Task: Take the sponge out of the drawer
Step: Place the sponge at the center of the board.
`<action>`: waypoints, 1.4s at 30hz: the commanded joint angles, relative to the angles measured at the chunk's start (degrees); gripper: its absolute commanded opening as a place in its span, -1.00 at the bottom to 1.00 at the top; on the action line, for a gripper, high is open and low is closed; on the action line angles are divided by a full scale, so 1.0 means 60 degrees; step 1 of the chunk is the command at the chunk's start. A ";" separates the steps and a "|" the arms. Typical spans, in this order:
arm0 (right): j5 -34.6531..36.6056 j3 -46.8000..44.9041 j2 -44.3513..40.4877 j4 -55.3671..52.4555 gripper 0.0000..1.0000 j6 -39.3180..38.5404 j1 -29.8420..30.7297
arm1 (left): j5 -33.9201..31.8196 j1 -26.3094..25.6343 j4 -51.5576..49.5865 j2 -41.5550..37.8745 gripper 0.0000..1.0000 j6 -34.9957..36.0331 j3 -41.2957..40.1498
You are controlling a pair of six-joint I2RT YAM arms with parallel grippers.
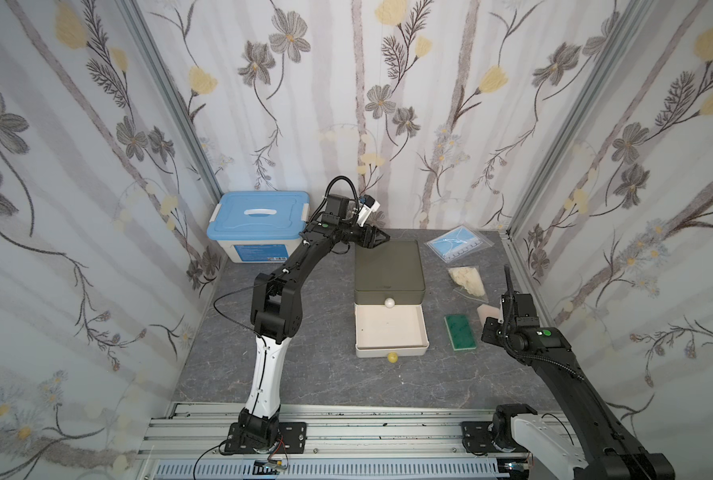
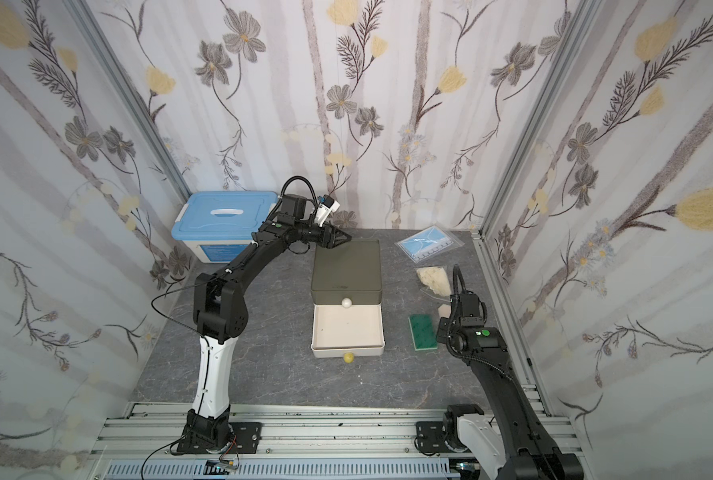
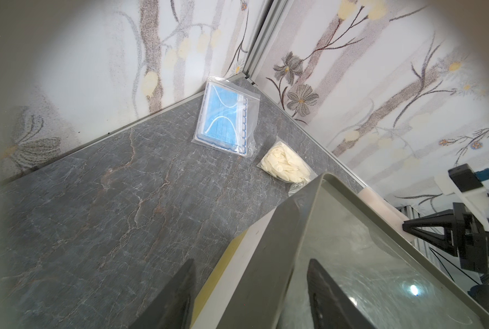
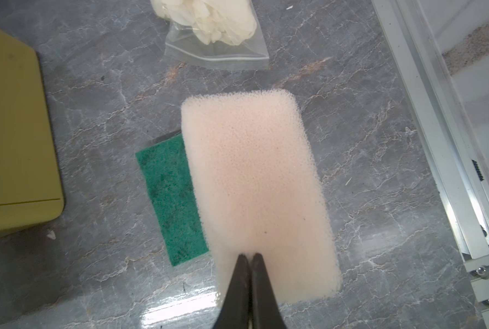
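The olive cabinet point(image 1: 389, 266) stands mid-table with its white drawer point(image 1: 390, 351) pulled out and nothing in it. My right gripper point(image 4: 250, 256) is shut on one end of a pale pink sponge point(image 4: 254, 185), held over the table to the right of the drawer. In both top views only a corner of that sponge point(image 1: 488, 312) point(image 2: 444, 311) shows past the right wrist. A green scouring pad point(image 1: 460, 331) point(image 4: 169, 196) lies flat beside it. My left gripper point(image 1: 382, 239) point(image 3: 251, 260) is open at the cabinet's back left corner, one finger outside and one on top.
A blue lidded box point(image 1: 257, 224) stands at the back left. A bag of blue masks point(image 1: 458, 243) and a bag of pale gloves point(image 1: 467, 280) lie at the back right. An aluminium rail point(image 4: 437, 136) runs along the right wall close to the sponge.
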 commanded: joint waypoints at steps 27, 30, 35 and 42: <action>-0.0486 0.2070 0.4268 -0.1312 -1.00 -0.0764 -0.0867 | 0.0328 0.0017 0.0181 0.0233 0.26 -0.0101 -0.0311; -0.0483 0.2028 0.4360 -0.1218 -0.98 -0.0764 -0.0854 | 0.0315 0.0024 0.0140 0.0200 0.26 -0.0057 -0.0306; -0.0421 0.2099 0.4915 -0.1214 -0.51 -0.0786 -0.0839 | 0.0307 0.0024 0.0123 0.0186 0.26 -0.0037 -0.0313; -0.0253 0.2092 0.4667 -0.1267 -0.34 -0.0779 -0.0757 | 0.0336 0.0015 0.0125 0.0230 0.26 -0.0124 -0.0239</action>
